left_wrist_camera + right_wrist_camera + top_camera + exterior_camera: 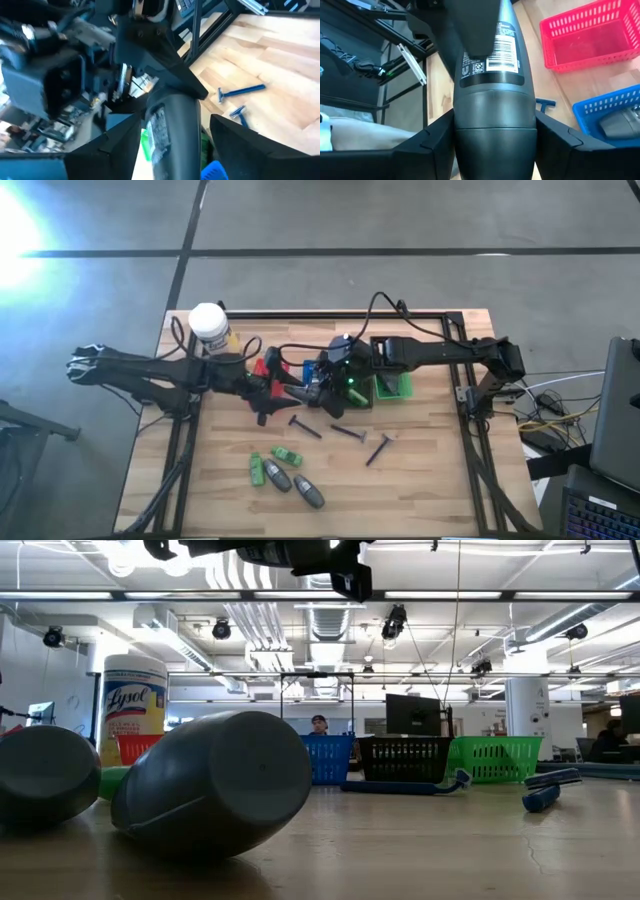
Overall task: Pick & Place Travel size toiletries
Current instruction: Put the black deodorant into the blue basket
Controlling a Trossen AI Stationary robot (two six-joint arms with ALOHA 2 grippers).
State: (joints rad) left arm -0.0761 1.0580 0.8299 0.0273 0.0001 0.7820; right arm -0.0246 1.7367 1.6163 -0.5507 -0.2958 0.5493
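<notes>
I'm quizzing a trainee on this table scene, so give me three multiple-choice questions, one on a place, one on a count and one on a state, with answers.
1. Where does the white-lidded jar stand?
A) at the table's upper left corner in the high view
B) inside the green basket
C) on the floor

2. How many slotted baskets line up in the low view?
A) two
B) four
C) six

3. What is the right gripper doing?
A) hanging open over bare wood
B) shut on a grey bottle
C) shut on a basket's rim

Answers:
1 A: the white-lidded jar sits at that corner of the table.
2 B: red basket, blue basket, black basket and green basket.
3 B: the right gripper presses both sides of the grey bottle, with the left gripper close by.
</notes>
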